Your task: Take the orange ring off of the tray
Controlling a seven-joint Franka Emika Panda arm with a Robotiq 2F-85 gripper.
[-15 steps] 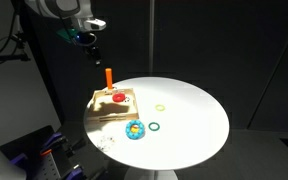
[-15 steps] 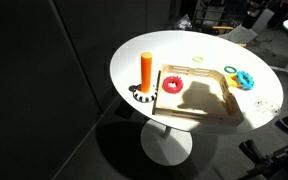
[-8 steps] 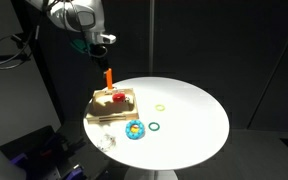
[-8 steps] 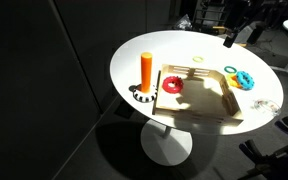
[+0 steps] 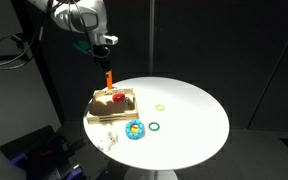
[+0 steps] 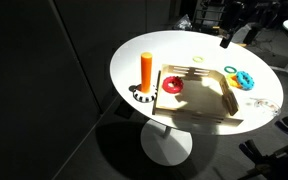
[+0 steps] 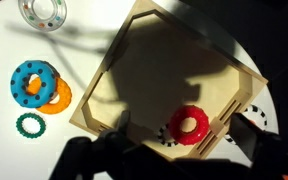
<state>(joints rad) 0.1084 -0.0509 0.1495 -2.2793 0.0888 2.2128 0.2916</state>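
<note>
The orange ring [image 5: 117, 98], red-orange, lies flat on the tan wooden tray [image 5: 104, 108] near its upright orange peg [image 5: 108, 78]. The ring [image 6: 172, 85], tray [image 6: 209, 108] and peg [image 6: 146, 72] show in both exterior views. In the wrist view the ring [image 7: 190, 125] lies by the tray's [image 7: 164, 70] slotted edge. My gripper [image 5: 102, 48] hangs high above the tray, open and empty. It also shows in an exterior view [image 6: 227, 40]. In the wrist view its dark fingers [image 7: 182, 136] stand wide apart on either side of the ring.
A blue ring [image 7: 32, 82] lies on an orange one [image 7: 59, 97] on the white round table [image 5: 194, 115], with a dark green ring [image 7: 28, 124] beside them. A clear ring [image 7: 43, 12] and a thin pale-yellow ring [image 5: 160, 107] lie farther off.
My arm has moved sideways and slightly down, coming over the tray's peg end. The rings and tray have not moved.
</note>
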